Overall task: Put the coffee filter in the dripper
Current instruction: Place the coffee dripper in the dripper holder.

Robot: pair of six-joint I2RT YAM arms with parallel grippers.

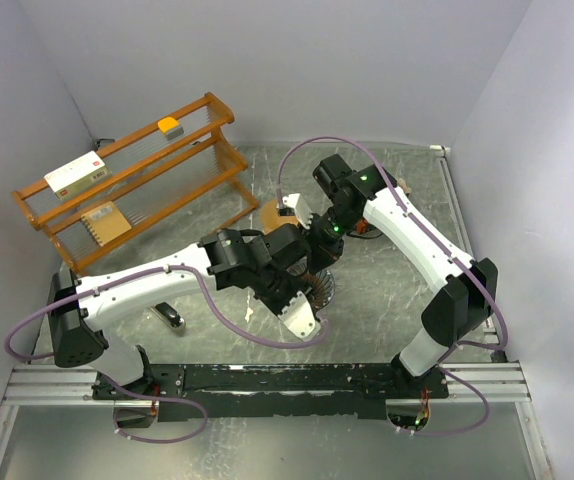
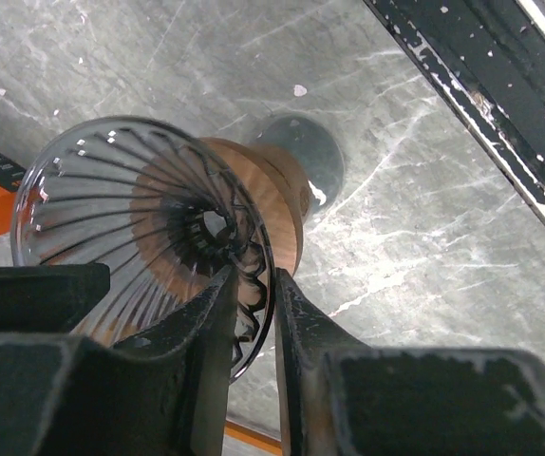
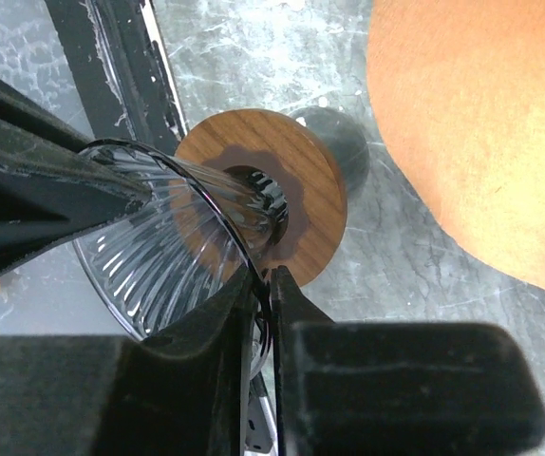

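The glass dripper (image 1: 320, 288) is a ribbed cone with a round wooden collar (image 3: 301, 161). It is held tilted above the table between both arms. My left gripper (image 2: 252, 275) is shut on its rim (image 2: 111, 199), one finger inside the cone and one outside. My right gripper (image 3: 261, 275) is shut on the rim at another spot (image 3: 159, 256). An orange-brown flat thing (image 3: 481, 123) lies on the table beside the dripper, and in the top view it is partly hidden behind the left arm (image 1: 272, 215). I cannot tell whether it is the coffee filter. The cone is empty.
A wooden rack (image 1: 127, 180) with small boxes stands at the back left. A small silver object (image 1: 170, 317) lies by the left arm. A round clear glass base is below the dripper's wooden collar. The black base rail (image 1: 267, 380) runs along the near edge.
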